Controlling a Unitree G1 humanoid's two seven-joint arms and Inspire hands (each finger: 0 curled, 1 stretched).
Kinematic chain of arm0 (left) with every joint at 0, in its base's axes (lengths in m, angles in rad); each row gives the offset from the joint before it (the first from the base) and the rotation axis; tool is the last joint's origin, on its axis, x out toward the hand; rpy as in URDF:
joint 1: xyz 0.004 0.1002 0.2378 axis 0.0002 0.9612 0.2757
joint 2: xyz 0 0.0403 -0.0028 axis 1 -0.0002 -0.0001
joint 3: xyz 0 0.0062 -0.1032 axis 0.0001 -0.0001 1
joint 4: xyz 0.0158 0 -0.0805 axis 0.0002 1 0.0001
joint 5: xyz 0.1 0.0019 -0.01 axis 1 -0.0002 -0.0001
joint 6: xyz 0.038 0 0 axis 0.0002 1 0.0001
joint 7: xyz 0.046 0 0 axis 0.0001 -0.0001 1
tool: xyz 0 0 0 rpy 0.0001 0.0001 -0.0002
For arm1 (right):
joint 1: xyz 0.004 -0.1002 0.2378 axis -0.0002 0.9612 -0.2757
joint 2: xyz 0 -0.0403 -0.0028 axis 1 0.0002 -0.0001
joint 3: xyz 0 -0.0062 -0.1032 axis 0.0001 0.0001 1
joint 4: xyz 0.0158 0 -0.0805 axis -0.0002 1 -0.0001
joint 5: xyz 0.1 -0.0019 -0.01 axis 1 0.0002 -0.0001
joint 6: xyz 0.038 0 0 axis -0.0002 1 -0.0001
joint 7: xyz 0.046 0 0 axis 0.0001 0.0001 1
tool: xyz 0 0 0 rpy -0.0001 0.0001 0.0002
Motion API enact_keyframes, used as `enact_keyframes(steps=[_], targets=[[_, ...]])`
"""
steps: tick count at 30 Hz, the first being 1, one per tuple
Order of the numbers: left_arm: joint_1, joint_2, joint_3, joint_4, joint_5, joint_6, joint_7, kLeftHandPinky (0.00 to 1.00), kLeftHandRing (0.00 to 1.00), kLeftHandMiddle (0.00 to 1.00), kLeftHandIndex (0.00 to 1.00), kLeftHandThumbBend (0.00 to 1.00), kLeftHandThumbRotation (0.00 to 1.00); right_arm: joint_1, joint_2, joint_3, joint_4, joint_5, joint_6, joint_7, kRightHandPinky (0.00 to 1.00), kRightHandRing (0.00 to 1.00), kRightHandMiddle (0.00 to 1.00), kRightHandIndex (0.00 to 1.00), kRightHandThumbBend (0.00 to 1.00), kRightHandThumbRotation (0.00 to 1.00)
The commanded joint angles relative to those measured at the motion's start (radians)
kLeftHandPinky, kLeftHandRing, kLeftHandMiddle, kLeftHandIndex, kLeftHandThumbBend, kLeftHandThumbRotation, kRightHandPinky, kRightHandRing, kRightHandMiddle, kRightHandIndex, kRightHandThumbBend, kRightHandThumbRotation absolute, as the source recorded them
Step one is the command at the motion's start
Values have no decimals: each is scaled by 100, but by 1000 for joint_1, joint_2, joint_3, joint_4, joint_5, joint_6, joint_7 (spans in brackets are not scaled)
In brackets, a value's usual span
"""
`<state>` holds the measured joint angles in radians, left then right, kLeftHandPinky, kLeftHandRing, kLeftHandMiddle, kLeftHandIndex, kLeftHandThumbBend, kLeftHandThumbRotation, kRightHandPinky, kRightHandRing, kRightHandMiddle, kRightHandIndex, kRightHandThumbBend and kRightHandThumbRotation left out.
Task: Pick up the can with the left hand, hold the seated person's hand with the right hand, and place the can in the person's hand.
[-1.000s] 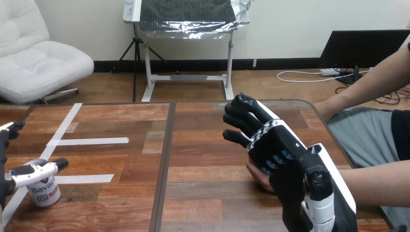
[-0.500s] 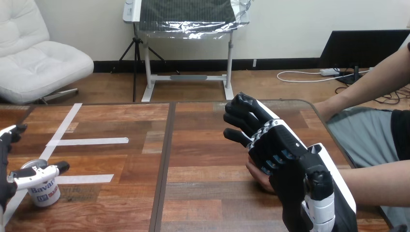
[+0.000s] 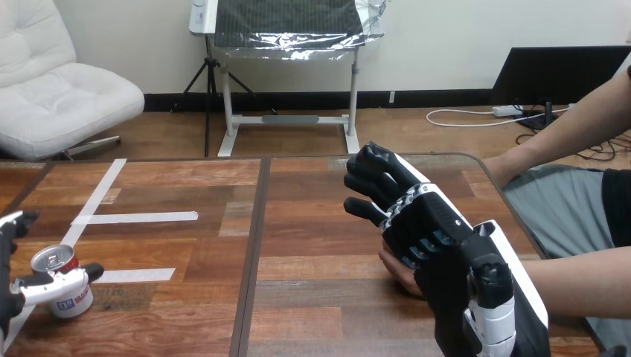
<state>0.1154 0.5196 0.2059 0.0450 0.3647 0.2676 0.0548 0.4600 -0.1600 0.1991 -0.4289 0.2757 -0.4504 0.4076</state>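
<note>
Left hand (image 3: 41,280) brackets the can (image 3: 71,300), spread wide, thumb across its front, likely pre-grasp. Right hand (image 3: 435,230) sits over the person's hand (image 3: 396,273); can't tell its grip.

Table (image 3: 298,245) middle open, right hand (image 3: 428,230) blocking right

Little white can (image 3: 69,300) with a red rim and silver top, stood upright near the table's (image 3: 312,297) left edge. The person's hand (image 3: 394,269) is laid toward the right side, only its edge seen.
</note>
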Motion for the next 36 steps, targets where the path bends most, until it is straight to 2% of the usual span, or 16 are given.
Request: enact_keyframes(steps=[1, 10, 36], targets=[[-69, 15, -19, 6, 15, -2, -3, 77, 86, 87, 86, 88, 24, -57, 11, -8, -14, 8, -15, -4, 88, 92, 90, 90, 79, 97], [-84, 10, -13, 40, -6, -7, -6, 77, 87, 88, 86, 88, 21, -61, 12, -10, -11, 8, -20, -3, 87, 91, 90, 90, 79, 98], [-129, 22, -37, 145, 12, -15, -1, 76, 86, 88, 86, 88, 20, -55, 7, -18, -20, 13, -18, -1, 85, 90, 89, 89, 79, 97]])
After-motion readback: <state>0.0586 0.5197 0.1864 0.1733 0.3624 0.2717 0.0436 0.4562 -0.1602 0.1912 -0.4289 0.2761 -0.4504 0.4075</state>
